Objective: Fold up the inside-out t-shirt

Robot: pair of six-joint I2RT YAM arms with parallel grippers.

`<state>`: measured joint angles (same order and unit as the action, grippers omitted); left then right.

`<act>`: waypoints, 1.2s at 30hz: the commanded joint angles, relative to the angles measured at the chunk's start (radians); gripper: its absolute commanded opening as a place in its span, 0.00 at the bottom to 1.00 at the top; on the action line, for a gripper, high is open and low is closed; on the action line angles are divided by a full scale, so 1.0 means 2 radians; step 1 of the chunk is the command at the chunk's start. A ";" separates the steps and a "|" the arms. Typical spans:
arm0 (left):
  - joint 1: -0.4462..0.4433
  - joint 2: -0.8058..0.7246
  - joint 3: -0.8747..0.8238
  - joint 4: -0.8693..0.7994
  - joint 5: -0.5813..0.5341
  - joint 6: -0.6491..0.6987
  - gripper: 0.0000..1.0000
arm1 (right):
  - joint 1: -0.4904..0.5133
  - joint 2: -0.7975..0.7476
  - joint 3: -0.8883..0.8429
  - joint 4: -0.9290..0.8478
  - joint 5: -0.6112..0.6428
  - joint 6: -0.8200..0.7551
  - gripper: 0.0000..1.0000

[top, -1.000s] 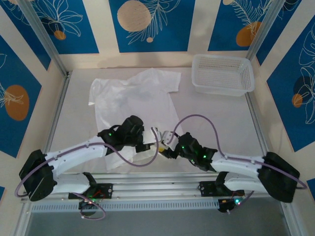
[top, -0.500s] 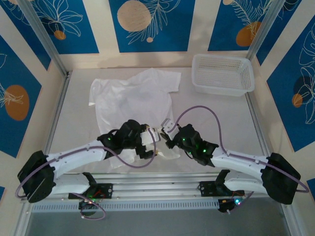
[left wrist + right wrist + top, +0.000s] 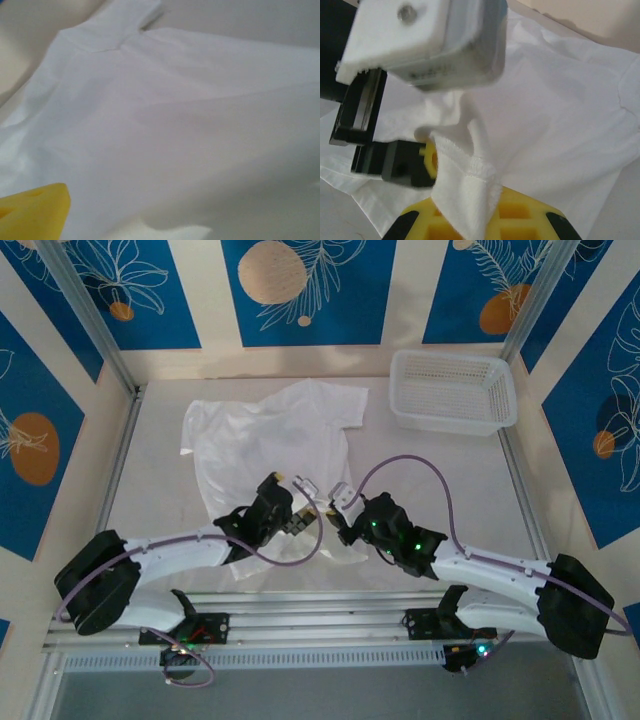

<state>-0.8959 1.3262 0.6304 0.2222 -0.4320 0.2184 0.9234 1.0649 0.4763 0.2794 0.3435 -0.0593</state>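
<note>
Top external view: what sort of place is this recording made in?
Probably a lab robot cell, not a home: aluminium frame posts, printed blue wall panels, and two arms mounted at the table edge.

Surface [image 3: 440,480]: pale grey. Walls [image 3: 340,300]: blue panels, white leaf outlines, orange discs, cream stripes. Aluminium posts [image 3: 88,315], far corners.

A robotics lab cell: pale grey counter [image 3: 450,490] fenced by silver aluminium frame posts [image 3: 89,320], blue leaf-printed wall panels [image 3: 350,300] behind, two purple-cabled white-and-black robot arms [image 3: 170,555] bolted to a metal rail [image 3: 320,625].
</note>
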 commanded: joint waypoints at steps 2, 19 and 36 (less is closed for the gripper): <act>0.027 -0.061 -0.014 -0.002 -0.001 -0.020 0.46 | 0.004 -0.013 0.000 0.009 -0.007 0.008 0.00; 0.096 -0.113 0.108 -0.236 0.173 -0.091 0.00 | 0.100 -0.017 0.014 0.059 -0.022 0.017 0.39; 0.150 -0.089 0.215 -0.305 0.280 -0.174 0.00 | 0.011 0.403 0.166 0.404 0.225 -0.408 0.00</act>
<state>-0.6067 1.1366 0.9993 -0.3317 0.0368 -0.0887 1.0275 1.8648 0.7410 0.9024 0.7181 -0.6842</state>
